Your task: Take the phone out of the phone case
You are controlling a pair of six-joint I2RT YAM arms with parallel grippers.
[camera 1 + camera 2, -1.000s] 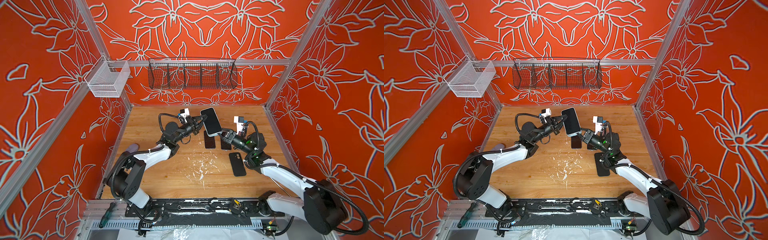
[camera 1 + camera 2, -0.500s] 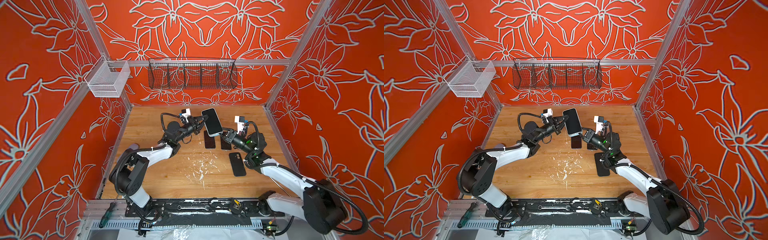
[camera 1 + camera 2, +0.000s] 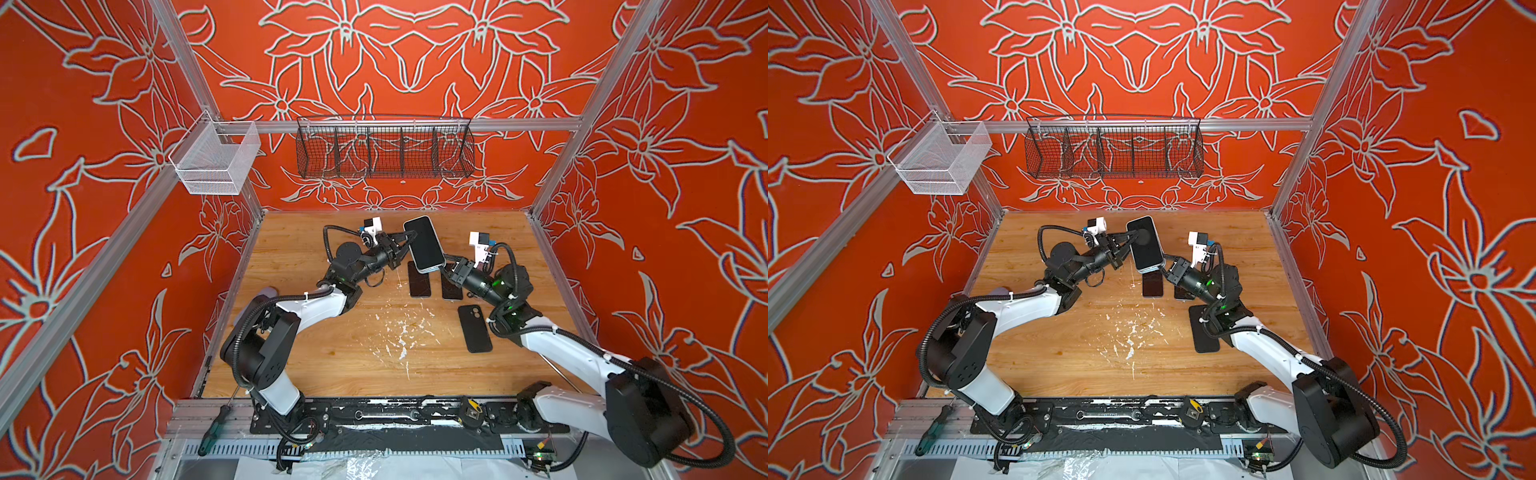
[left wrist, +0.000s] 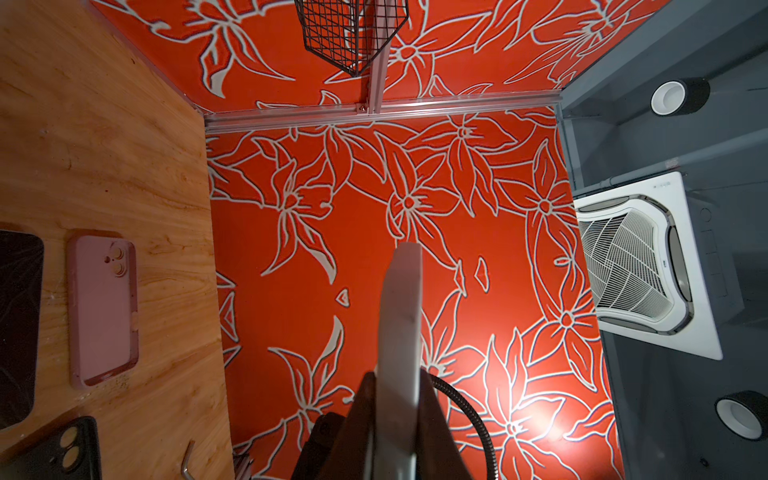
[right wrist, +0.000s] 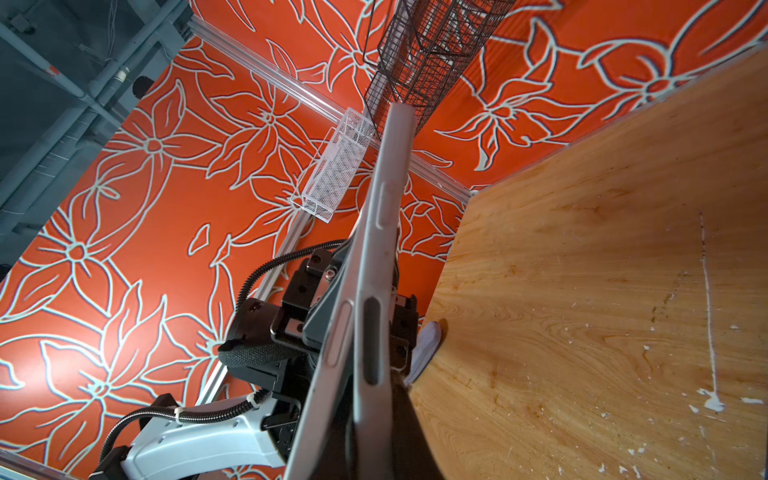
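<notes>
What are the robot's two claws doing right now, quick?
Left gripper: closed on the side edge of the black-screened phone in a white case, held above the table.
Right gripper: closed on the same phone's near end.

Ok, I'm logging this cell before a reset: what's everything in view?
cased phone: one, pale case, black screen, held in the air between both grippers
dark phones: two, black, flat on the table beneath it
pink case: one, pink, open side up on the table beside the dark phones
black case: one, black, on the table near the right arm
wire basket: one, black, rear wall
mesh basket: one, white, left rail
screwdriver: one, green handle, front left frame
wrench: one, metal, front base rail
table: one, wood, cell floor
left gripper: one, black, closed on the cased phone's edge
right gripper: one, black, closed on its lower corner
</notes>
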